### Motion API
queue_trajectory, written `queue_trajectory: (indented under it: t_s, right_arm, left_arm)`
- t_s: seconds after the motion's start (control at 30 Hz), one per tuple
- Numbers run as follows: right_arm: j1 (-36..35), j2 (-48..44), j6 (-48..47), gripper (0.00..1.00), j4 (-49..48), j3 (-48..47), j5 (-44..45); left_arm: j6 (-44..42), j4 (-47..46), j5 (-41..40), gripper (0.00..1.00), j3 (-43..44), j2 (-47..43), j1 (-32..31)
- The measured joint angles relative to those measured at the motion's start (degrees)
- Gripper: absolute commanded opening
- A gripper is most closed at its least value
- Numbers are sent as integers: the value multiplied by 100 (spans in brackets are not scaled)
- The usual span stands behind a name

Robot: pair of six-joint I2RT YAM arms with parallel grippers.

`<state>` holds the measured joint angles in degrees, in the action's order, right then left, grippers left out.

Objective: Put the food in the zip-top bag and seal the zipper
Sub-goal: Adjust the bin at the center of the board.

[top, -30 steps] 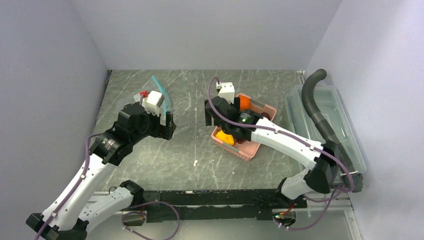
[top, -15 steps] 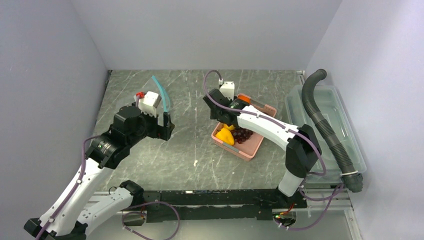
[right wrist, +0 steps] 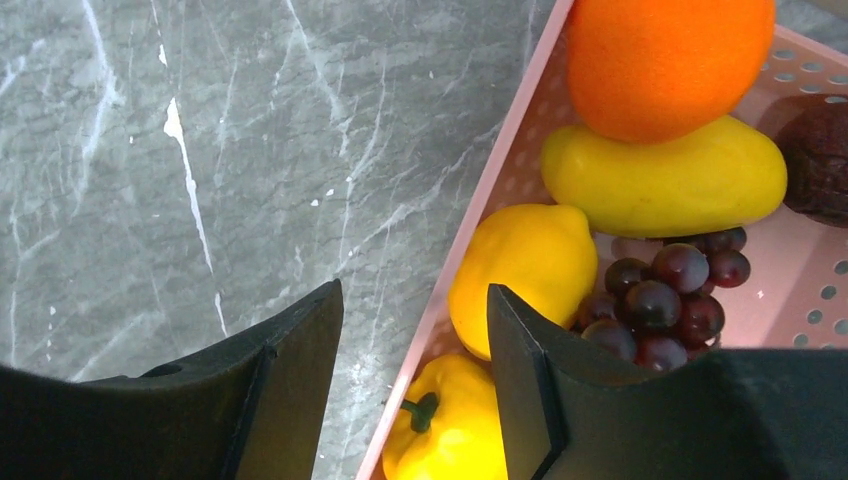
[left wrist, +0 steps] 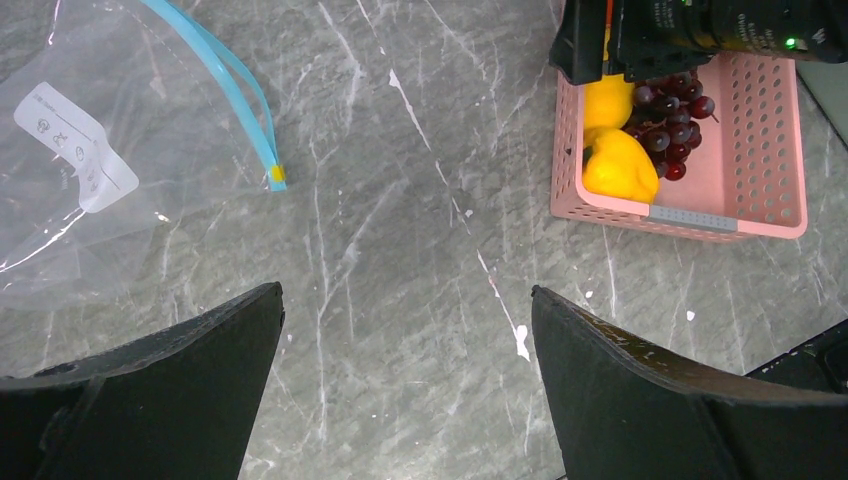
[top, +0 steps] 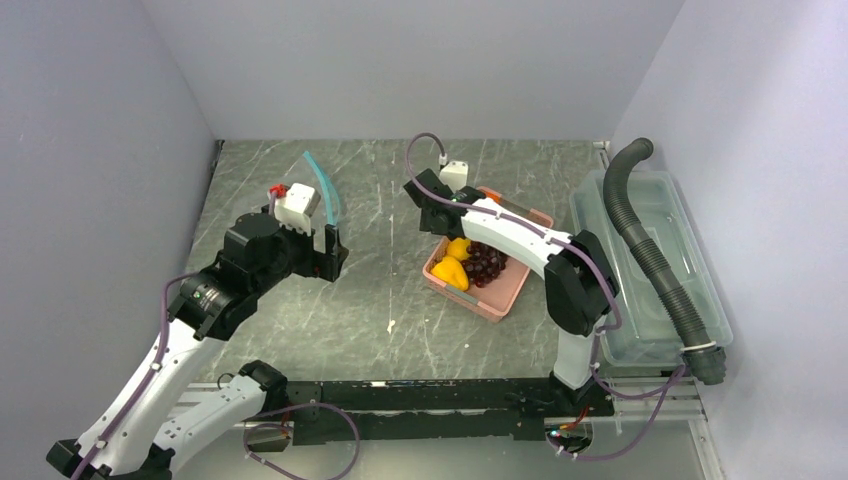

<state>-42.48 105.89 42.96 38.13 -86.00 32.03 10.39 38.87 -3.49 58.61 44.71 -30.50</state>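
The zip-top bag (left wrist: 90,170) lies flat on the table at the far left, its teal zipper (top: 322,185) (left wrist: 235,90) along the mouth. The food sits in a pink basket (top: 490,295) (left wrist: 760,170). It is an orange (right wrist: 665,60), a long yellow fruit (right wrist: 665,180), a lemon (right wrist: 520,270), a yellow pepper (right wrist: 455,430) and grapes (right wrist: 670,300) (top: 487,262). My right gripper (top: 430,205) (right wrist: 415,295) hovers over the basket's left rim, jaws partly apart and empty. Just right of the bag, my left gripper (top: 335,250) (left wrist: 407,292) hangs wide open over bare table.
A rigid clear bin (top: 650,260) stands at the right wall with a grey corrugated hose (top: 645,230) across it. A dark brown item (right wrist: 820,165) lies in the basket's far corner. Walls close in on the left, back and right.
My right arm has come down toward the basket's far left corner, uncovering the fruit, and its jaws have narrowed. The left arm has barely shifted.
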Motion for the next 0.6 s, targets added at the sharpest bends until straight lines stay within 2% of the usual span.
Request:
queue_trajectory:
  t_s: [0.33,0.6]
  right_arm:
    - [114,343,120,53,4,-33,-17]
    - [232,555,155,40,-4,-37,-81]
  left_arm:
    - [0,0,42,99,0,17,0]
    - [0,0,59,99,0,57,0]
